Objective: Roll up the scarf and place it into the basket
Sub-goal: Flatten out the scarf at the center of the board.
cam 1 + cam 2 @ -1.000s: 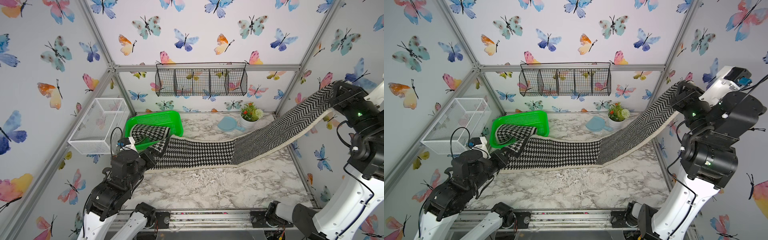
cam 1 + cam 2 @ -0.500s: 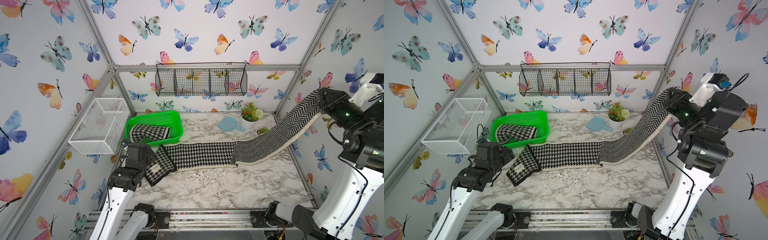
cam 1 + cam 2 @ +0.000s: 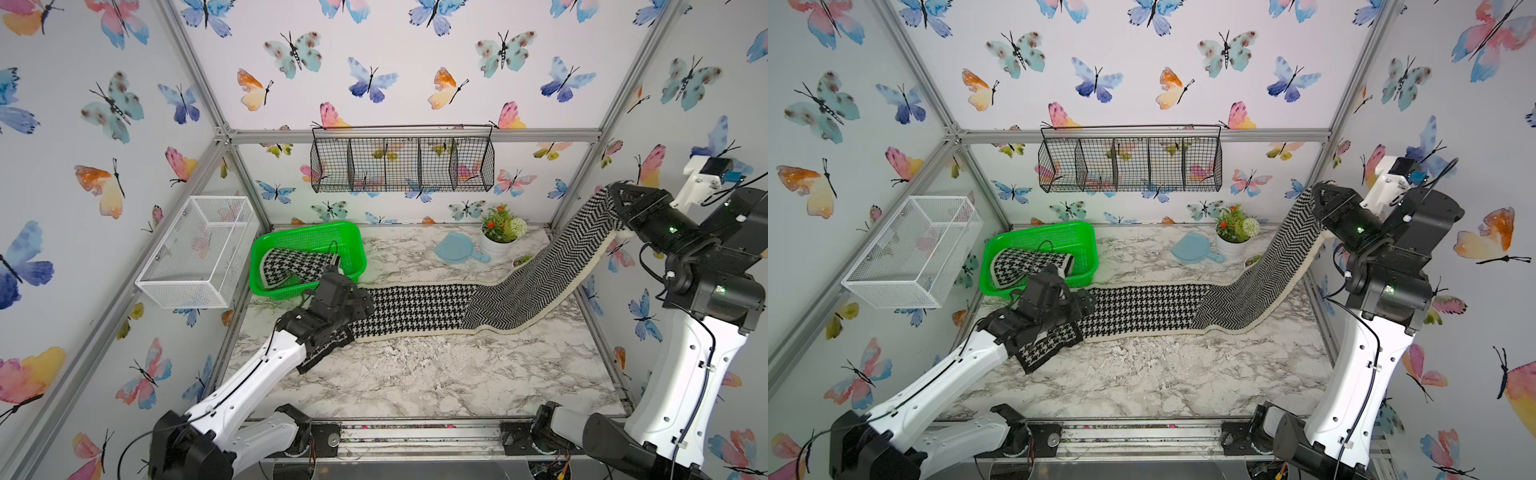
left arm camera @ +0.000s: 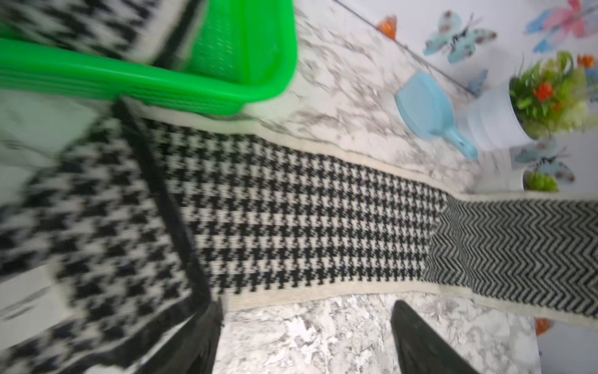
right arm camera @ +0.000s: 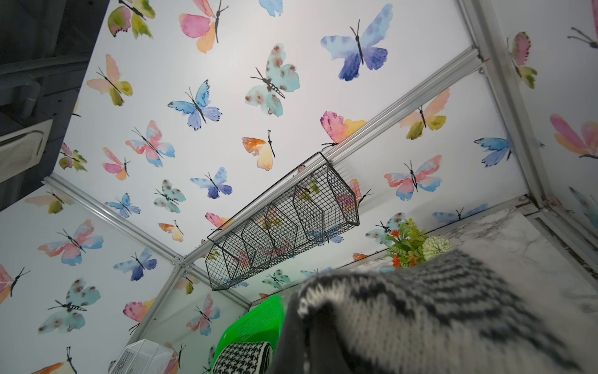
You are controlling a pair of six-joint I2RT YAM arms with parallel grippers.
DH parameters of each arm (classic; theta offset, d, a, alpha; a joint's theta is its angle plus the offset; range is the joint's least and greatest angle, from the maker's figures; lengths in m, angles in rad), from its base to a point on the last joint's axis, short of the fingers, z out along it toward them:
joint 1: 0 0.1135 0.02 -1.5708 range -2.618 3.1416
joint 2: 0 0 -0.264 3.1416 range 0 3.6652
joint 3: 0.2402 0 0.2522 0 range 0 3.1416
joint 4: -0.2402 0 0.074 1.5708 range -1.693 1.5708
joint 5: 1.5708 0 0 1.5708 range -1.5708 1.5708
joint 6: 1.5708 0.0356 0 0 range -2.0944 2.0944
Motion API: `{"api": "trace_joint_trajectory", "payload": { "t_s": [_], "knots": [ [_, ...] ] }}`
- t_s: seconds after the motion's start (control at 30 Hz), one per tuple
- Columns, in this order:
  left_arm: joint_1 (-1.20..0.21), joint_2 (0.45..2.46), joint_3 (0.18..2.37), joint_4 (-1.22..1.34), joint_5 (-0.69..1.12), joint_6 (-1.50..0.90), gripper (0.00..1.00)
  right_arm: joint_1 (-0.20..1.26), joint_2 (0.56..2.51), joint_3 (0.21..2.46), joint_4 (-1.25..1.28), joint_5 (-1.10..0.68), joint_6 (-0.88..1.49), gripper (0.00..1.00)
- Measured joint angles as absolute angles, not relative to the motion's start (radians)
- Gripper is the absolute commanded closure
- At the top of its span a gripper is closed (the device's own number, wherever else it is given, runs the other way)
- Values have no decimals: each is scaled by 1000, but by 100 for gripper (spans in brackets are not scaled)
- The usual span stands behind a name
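The scarf point(image 3: 419, 309) is a long black-and-white knit, houndstooth at one end and chevron at the other. A separate houndstooth piece lies folded inside the green basket point(image 3: 353, 245), also seen in a top view point(image 3: 1088, 245). The scarf starts on the table in front of the basket, makes a loose flap point(image 3: 324, 353) under my left arm, then runs right across the table. My left gripper point(image 3: 360, 300) hovers low over the scarf just in front of the basket, open and holding nothing point(image 4: 309, 302). My right gripper point(image 3: 617, 195) is raised at the far right, shut on the chevron end point(image 5: 420, 311).
A white wire-mesh box point(image 3: 195, 249) hangs on the left wall and a black wire rack point(image 3: 403, 164) on the back wall. A blue scoop point(image 3: 457, 249), a potted plant point(image 3: 500, 230) and a small pot point(image 3: 521, 261) stand at the back right beside the rising scarf.
My left gripper opened and let go of the scarf, whose fold dropped onto the table, then moved right over it. My right gripper carried the chevron end inward to the left, slackening the scarf.
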State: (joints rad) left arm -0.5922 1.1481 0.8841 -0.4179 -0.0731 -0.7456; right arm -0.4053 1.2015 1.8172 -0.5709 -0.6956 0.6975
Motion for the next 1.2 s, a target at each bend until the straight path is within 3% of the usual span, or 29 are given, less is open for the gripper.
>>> {"api": "trace_joint_trajectory", "payload": {
  "t_s": [0.1, 0.23, 0.53, 1.0, 1.2],
  "knots": [
    [-703, 1336, 947, -348, -78, -778, 19, -405, 1184, 1808, -530, -730, 725, 99],
    [-822, 1659, 1193, -316, -83, -806, 19, -405, 1148, 1791, -484, -764, 761, 99],
    [-960, 2083, 1631, -302, -84, -836, 20, -405, 1081, 1777, -383, -825, 858, 99],
    [-1036, 2483, 2172, -422, -70, -878, 19, -405, 1055, 1861, -271, -896, 995, 99],
    [-1130, 2503, 2265, -363, -27, -903, 7, -405, 1036, 1872, -266, -899, 1002, 99]
  ]
}}
